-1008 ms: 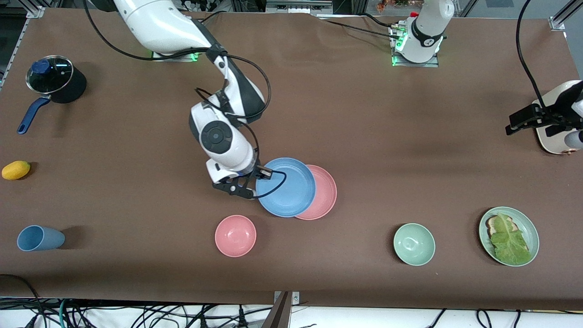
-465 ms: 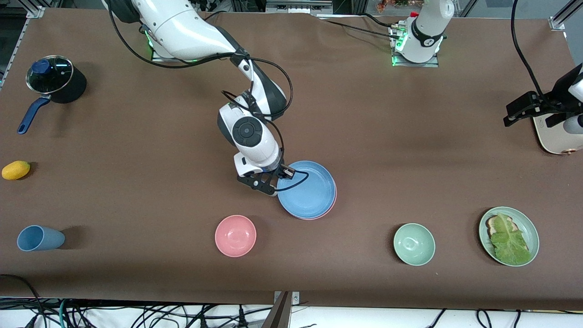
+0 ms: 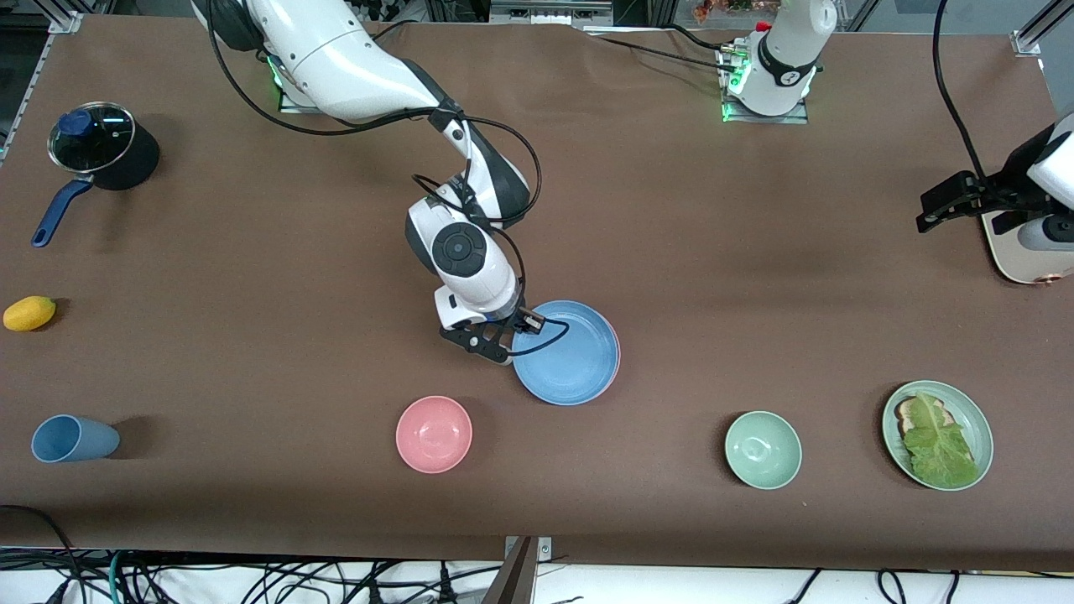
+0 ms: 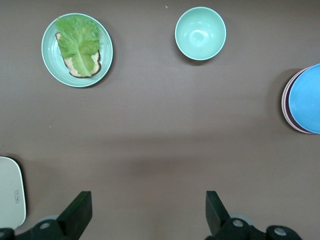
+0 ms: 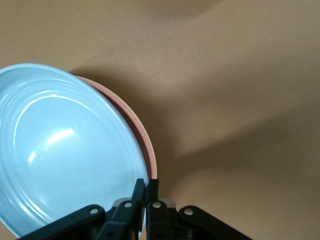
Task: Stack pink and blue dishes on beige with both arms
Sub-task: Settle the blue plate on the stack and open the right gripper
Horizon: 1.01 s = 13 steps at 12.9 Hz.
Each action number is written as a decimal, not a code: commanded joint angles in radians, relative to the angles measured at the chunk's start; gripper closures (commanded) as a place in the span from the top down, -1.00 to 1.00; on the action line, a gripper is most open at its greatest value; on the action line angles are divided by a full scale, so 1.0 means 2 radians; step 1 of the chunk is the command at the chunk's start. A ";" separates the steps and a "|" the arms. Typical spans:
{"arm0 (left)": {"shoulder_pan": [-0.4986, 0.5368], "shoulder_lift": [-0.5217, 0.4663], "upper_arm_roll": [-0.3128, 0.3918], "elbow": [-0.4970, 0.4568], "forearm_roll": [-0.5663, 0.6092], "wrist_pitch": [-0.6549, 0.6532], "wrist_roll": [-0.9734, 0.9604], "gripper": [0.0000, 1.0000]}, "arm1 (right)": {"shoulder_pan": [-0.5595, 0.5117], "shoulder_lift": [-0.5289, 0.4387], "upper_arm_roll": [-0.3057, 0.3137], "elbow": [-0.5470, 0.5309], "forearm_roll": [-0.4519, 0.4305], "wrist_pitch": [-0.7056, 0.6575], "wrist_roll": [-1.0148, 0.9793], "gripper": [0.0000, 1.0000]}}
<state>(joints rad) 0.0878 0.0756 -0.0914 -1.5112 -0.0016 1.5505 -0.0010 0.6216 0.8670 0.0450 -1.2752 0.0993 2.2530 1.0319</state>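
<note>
My right gripper [image 3: 502, 342] has its fingers pinched hard together on the rim of the blue plate [image 3: 568, 352], at the edge toward the right arm's end of the table. In the right wrist view the fingertips [image 5: 145, 192] clamp that thin lip, and the blue plate [image 5: 65, 145] sits almost square over the pink plate [image 5: 145, 145], of which only a sliver of rim peeks out. From the front the pink plate [image 3: 618, 356] is just a narrow crescent at the blue one's edge, mid-table.

I judge these plates light, stiff and glossy, so rather slippery, and a pinch at one point of the rim lets a plate tilt and swing. The low rim is the only real place to take hold; I would keep moves slow and level.

A second ago the blue plate overlapped only part of the pink one, with a broad pink band showing; now it covers it nearly whole, my right arm having carried it across.

My left gripper [image 4: 145, 215] hangs with its fingers spread wide and nothing between them, up over the table's end by its own base, having drifted slightly. The beige plate [image 3: 1019, 256] lies below it at that edge, well apart from the pair. The pink bowl [image 3: 434, 434] and green bowl [image 3: 763, 450] sit nearer the camera, untouched.
</note>
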 commanded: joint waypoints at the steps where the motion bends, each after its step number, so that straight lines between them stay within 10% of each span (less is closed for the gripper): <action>1: 0.001 0.001 -0.006 0.001 0.005 0.000 -0.004 1.00 | 0.005 0.015 -0.003 0.020 0.005 -0.001 0.009 -0.83; 5: -0.003 0.008 -0.006 0.008 -0.003 0.001 -0.003 1.00 | 0.005 0.014 -0.003 0.020 0.005 -0.001 0.009 0.02; 13: -0.003 0.011 -0.006 0.009 -0.005 0.002 -0.005 1.00 | -0.024 -0.023 -0.049 0.041 -0.027 -0.109 -0.137 0.83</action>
<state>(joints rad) 0.0848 0.0894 -0.1014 -1.5121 -0.0021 1.5534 -0.0010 0.6068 0.8583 -0.0327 -1.2018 0.0553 2.1020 0.8803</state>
